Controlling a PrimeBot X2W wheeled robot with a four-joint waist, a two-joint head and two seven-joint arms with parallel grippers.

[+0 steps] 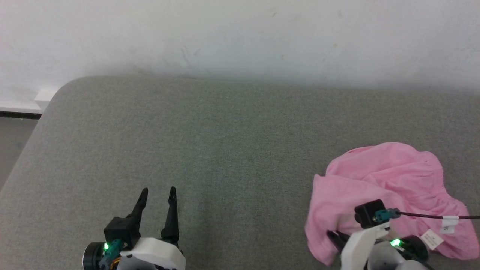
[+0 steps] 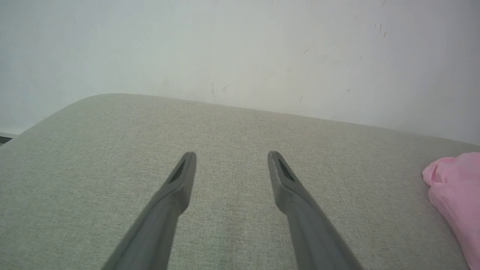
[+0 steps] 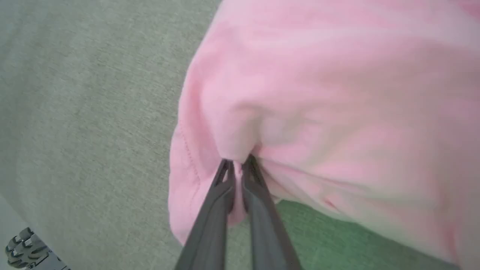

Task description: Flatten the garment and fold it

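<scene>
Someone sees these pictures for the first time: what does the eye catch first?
The pink garment lies crumpled at the right of the grey fabric surface, bright against it. The right gripper is shut on a fold near its edge, and the left gripper stands open over bare fabric at the lower left.

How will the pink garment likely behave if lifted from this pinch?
Probably floppy: the garment lies bunched in soft folds, so it should sag and drape. Likely light: thin cloth puckers where the right gripper pinches it. The rest may drag across the cushion.
</scene>
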